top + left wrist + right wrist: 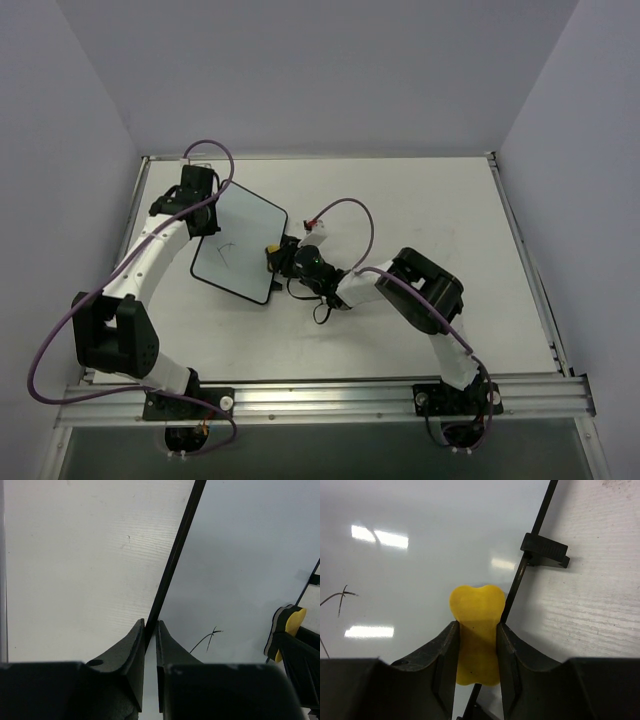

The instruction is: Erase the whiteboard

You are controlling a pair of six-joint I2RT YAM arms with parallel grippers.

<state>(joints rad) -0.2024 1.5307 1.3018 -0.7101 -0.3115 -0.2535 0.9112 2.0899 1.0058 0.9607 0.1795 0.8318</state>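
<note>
Right gripper (476, 630), centre of top view: jaws clamped on yellow eraser (475, 607), its tip at the whiteboard's right rim. Whiteboard (240, 245) sits on table (430, 200), left of centre, with a thin black scribble (213, 632) on it. Left gripper (150, 630), upper left: jaws narrow, pinching the board's rim.

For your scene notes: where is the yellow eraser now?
Top view, mid-table: yellow eraser held in the right gripper, at the right edge of the whiteboard.

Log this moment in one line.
left tool: clamps whiteboard edge | right tool: holds yellow eraser at whiteboard rim | line drawing: not yet erased
</note>
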